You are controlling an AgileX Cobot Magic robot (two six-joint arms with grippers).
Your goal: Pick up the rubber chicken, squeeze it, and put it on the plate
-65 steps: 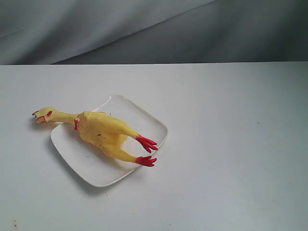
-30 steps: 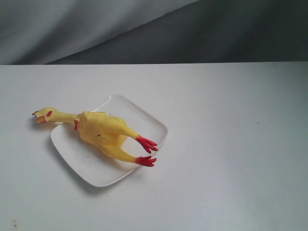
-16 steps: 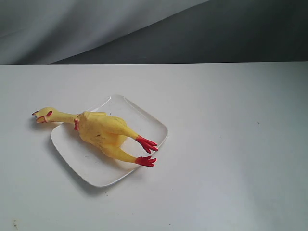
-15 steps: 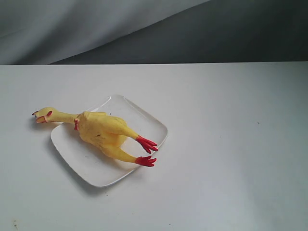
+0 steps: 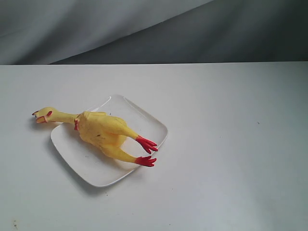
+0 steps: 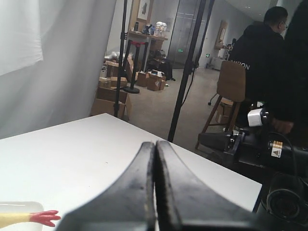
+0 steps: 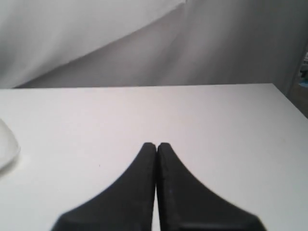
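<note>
Rubber chicken [image 5: 103, 132] lying across plate [image 5: 139, 118], left half of worktop, head overhanging rim toward left edge. Left gripper [image 6: 155, 144] pinched together, empty; right gripper [image 7: 157, 145] same. Toy looks light, soft, squashy: best hold likely fat belly, not thin neck.

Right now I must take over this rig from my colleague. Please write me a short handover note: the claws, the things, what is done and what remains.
The left claw is shut and empty, clear of the toy.
The right claw is shut and empty, over the table.
The rubber chicken lies on the plate. Body is on it, feet reach out over its rim; head and neck stick out past its rim, toward the left of the exterior view.
Done: the chicken is released on the plate. The squeeze cannot be confirmed from here.
Left: probably nothing, unless the head must also be on the plate.
</note>
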